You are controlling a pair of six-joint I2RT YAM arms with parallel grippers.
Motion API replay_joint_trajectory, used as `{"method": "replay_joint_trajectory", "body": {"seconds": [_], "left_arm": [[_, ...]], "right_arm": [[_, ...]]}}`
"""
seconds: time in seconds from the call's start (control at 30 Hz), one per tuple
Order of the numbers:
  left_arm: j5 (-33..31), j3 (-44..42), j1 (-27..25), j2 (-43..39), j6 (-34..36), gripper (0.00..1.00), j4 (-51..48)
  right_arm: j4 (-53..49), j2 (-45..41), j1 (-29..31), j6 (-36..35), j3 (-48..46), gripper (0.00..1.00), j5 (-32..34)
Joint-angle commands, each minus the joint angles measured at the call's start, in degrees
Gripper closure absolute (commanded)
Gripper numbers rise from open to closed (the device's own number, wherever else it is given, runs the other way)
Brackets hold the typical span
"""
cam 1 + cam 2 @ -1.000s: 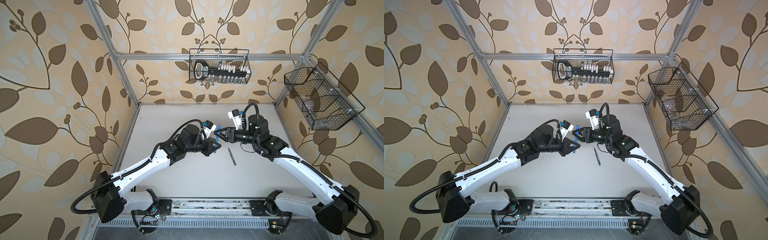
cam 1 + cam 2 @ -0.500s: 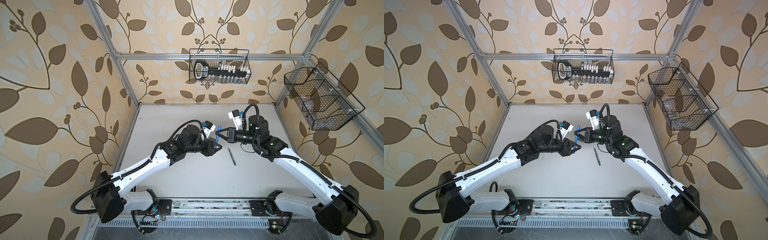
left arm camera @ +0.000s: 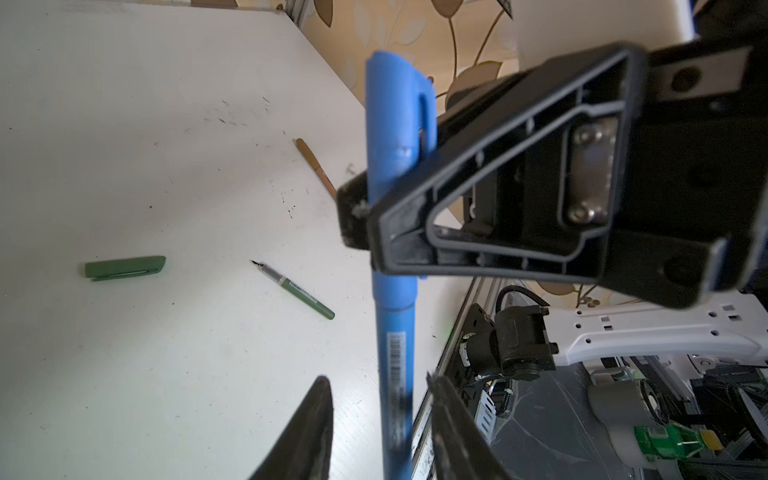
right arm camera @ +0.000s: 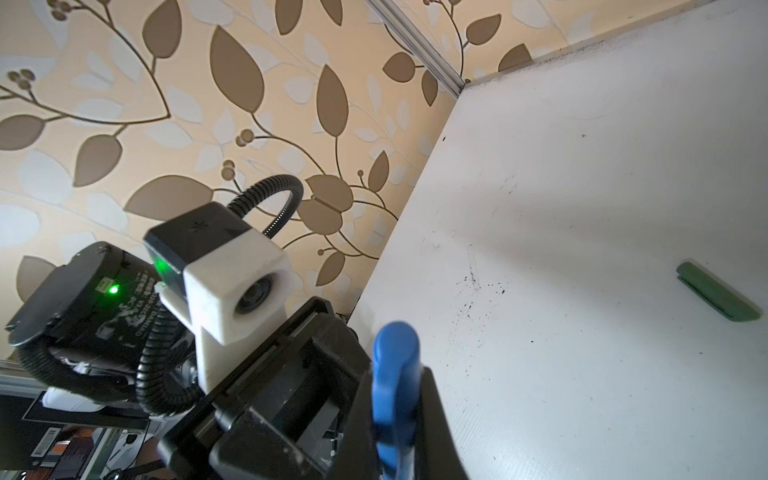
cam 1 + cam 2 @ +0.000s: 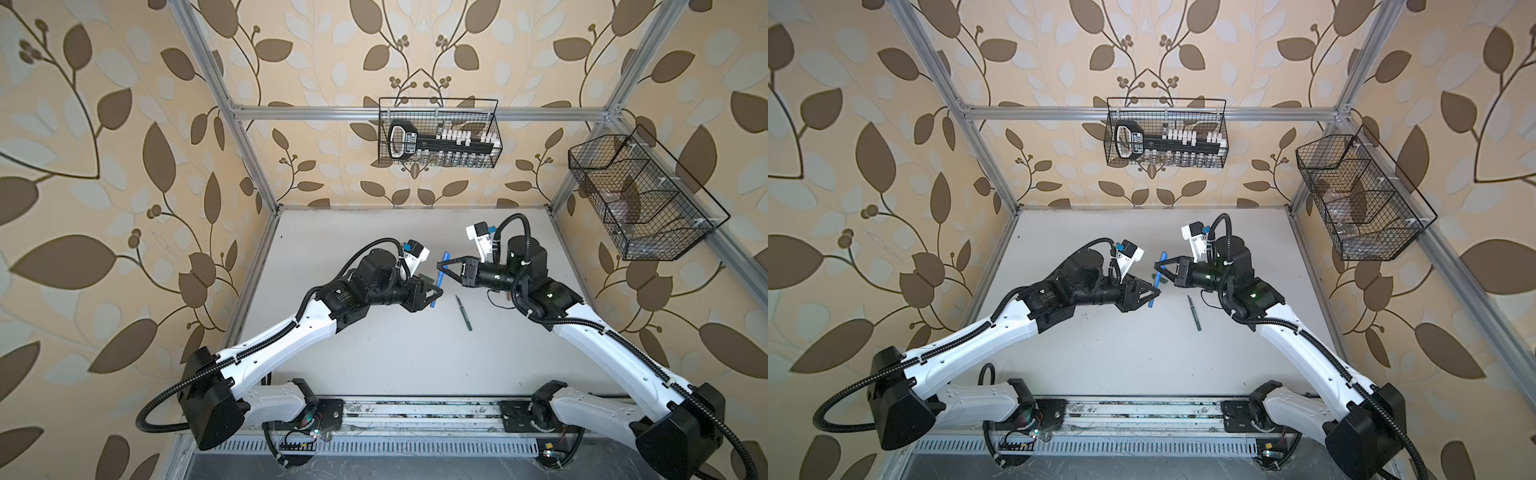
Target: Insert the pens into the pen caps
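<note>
The blue pen (image 3: pixel 395 353) hangs above the table with its blue cap (image 3: pixel 395 137) on its upper end. My right gripper (image 4: pixel 397 376) is shut on that cap (image 4: pixel 395 345); both top views show the grip (image 5: pixel 441 268) (image 5: pixel 1158 270). My left gripper (image 3: pixel 377 379) is open, its fingers on either side of the blue barrel with a gap showing on one side; it also appears in a top view (image 5: pixel 436 293). A dark green pen (image 3: pixel 297 291) (image 5: pixel 463 311) lies uncapped on the table. The green cap (image 3: pixel 124 267) (image 4: pixel 719 297) lies apart from it. An orange-brown pen (image 3: pixel 316 166) lies partly hidden behind the right gripper.
A wire basket (image 5: pixel 438 133) with tools hangs on the back wall and another wire basket (image 5: pixel 640 199) hangs on the right wall. Aluminium frame posts (image 5: pixel 249 145) edge the white table (image 5: pixel 374 353). The arms' base rail (image 5: pixel 415 415) runs along the front.
My right gripper has shut on the blue cap. My left gripper, shut on the blue pen a second ago, has opened and is now closing again round the barrel.
</note>
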Motion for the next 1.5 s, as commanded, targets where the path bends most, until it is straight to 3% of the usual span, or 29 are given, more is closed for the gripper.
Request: {"method": "replay_joint_trajectory", "body": {"seconds": [0.0,0.1,0.2,0.37,0.7,0.83,1.23,1.33,1.47], "left_arm": [[1.5,2.85,-0.34,0.14,0.28,0.69,1.94],[-0.13,3.03,-0.34,-0.36,0.65,0.78,2.03],[-2.45,3.65,-0.34,-0.56,1.04,1.0,1.97],[-8.32,5.8,0.16,-0.28,1.38,1.0,2.55],[-8.24,13.55,4.57,1.9,3.97,1.0,7.11],[-10.09,14.87,7.04,1.81,4.1,1.0,12.11],[-7.52,24.72,10.19,7.64,6.78,1.0,17.24],[-7.38,26.26,11.07,7.73,7.7,1.0,15.0],[-7.73,26.31,11.06,7.47,9.3,1.0,9.88]], "right_arm": [[2.14,-1.06,-0.12,1.27,-0.77,1.0,-1.02],[1.21,-1.06,-0.05,0.6,-0.93,1.0,-0.83],[1.31,-1.33,0.29,0.74,-1.67,1.0,-0.68],[1.56,-2.18,2.8,1.18,-3.62,1.0,1.4],[0.21,-1.74,11.41,2.42,-10.26,1.0,5.09],[1.55,-2.06,14.01,4.24,-14.19,1.0,4.46],[3.63,0.79,22.33,6.83,-16.93,1.0,0.88],[0.73,-0.87,22.09,5.87,-16.34,1.0,1.06],[-5.16,-2.78,17.1,2.15,-12.62,1.0,1.58]]}}
